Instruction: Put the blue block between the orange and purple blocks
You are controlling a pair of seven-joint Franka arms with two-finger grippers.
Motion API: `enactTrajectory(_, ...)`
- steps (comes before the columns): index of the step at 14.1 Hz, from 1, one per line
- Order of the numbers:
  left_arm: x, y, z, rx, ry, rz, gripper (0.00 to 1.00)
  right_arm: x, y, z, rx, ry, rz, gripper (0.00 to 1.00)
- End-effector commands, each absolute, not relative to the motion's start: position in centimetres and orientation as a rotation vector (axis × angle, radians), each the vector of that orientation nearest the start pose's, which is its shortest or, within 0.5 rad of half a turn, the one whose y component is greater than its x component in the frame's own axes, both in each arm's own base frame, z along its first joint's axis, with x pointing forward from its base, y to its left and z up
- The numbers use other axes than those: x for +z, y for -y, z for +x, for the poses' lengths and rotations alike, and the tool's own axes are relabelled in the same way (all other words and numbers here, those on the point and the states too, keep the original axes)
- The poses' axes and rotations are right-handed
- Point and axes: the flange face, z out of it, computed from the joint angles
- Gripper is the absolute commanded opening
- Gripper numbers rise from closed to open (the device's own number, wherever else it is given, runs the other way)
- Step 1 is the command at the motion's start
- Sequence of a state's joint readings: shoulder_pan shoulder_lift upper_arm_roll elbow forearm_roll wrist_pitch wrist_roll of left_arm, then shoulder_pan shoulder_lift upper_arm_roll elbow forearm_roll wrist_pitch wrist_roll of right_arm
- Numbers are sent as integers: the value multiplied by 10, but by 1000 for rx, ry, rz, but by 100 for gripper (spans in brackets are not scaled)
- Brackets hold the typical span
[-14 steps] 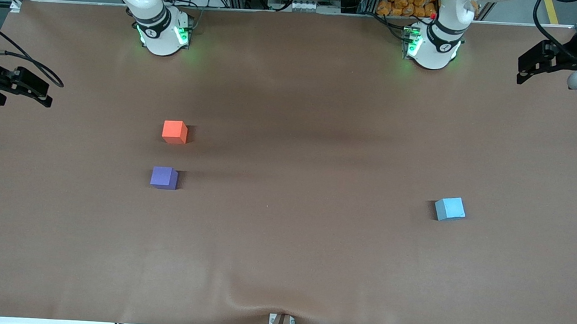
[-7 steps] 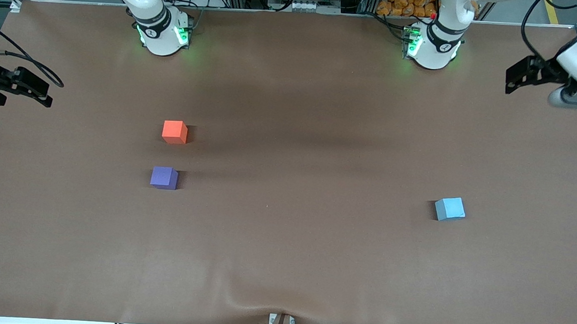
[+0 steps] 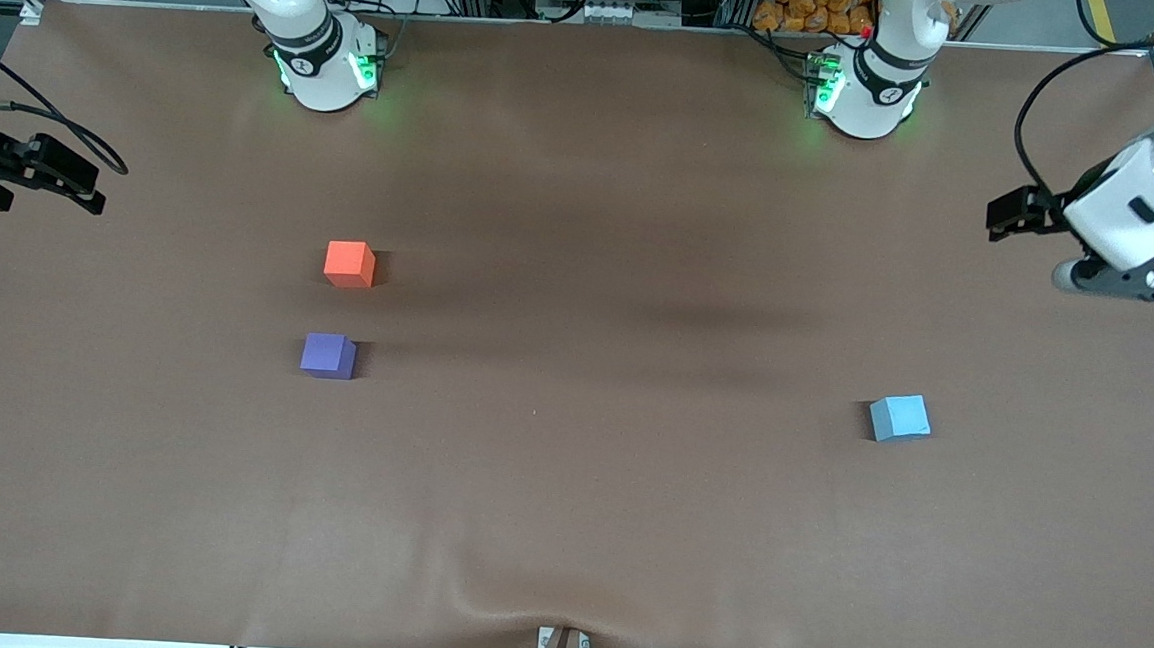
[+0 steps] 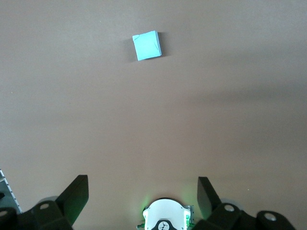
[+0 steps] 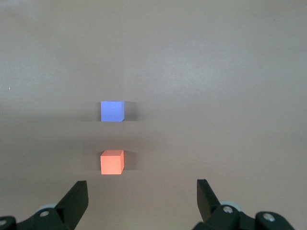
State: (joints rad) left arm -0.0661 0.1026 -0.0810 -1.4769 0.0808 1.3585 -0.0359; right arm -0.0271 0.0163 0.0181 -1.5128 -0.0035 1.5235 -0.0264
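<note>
Though partly cut off, left claw [image 3: 1010, 212] agape

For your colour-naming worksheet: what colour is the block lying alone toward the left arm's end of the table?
Light sky blue; the blue block shows best in the left wrist view.

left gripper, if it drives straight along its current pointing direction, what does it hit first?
Likely just bare table. The left gripper, jaws open, points down at the brown surface; the blue block sits ahead of it, off that line. Depth is hard to judge.
</note>
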Motion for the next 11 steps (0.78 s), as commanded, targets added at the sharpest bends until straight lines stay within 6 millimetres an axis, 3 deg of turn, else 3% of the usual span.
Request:
enactTrajectory(1,577,76,578,293,-151,-3017,100,640,5,549,7,27,-3131,100)
enactTrajectory(5,530,96,612,319,-202,-3007,100,641,3,549,5,32,-3131,100)
enactTrajectory(9,456,92,642,372,-191,-3007,100,641,3,549,5,32,-3131,100)
enactTrajectory(11,426,80,659,332,-53,-3016,100,641,4,549,4,30,-3131,100)
